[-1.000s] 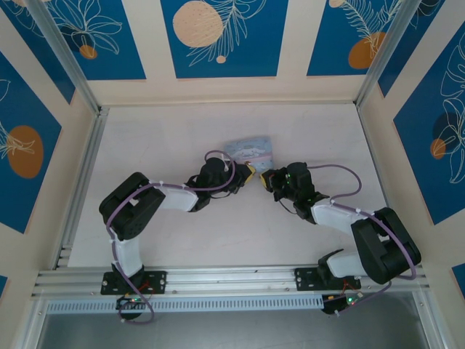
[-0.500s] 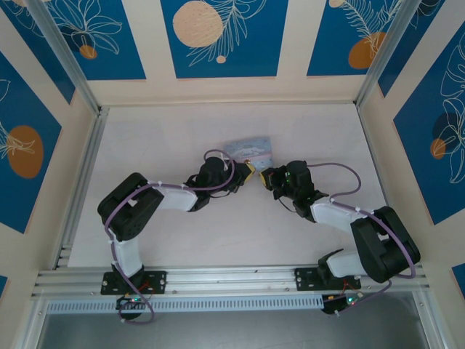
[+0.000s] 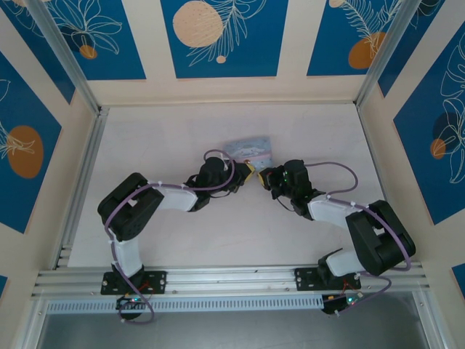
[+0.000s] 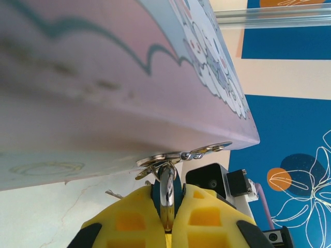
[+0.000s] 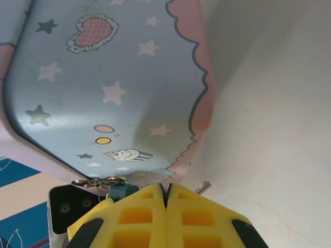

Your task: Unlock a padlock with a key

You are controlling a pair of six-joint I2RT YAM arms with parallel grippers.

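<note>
Left tool (image 4: 167,199) is clamped shut on the padlock (image 4: 166,178), with its two yellow fingers (image 4: 134,219) pressed against the silver shackle from either side. The padlock's long axis runs in line with those fingers. Its dark blue body lies forward, and the silver shackle sits back between them, looped through the metal hasp (image 4: 181,154) on the edge of the tin (image 4: 103,67).

The right tool (image 5: 166,190) has its fingers closed flush, with a thin seam between them and nothing to be seen in that seam. A thin metal sliver, likely the key (image 5: 204,186), pokes out past the finger on the right of that view. It slants up and away from the tin's pink edge. Whether the tool holds it I cannot tell.

The left wrist view gives the shackle head-on, with the tin's side wall looming above it. The right wrist view looks onto the tin's star-printed blue face. There the padlock is a small teal corner just left of the fingers, under the hasp.

From above, the tin lies about midway between the left and right edges of the surface (image 3: 145,145), somewhat nearer the far edge than the near one. Both tools meet at the tin's near edge, their tips close together. Padlock and key are too small to make out there.
</note>
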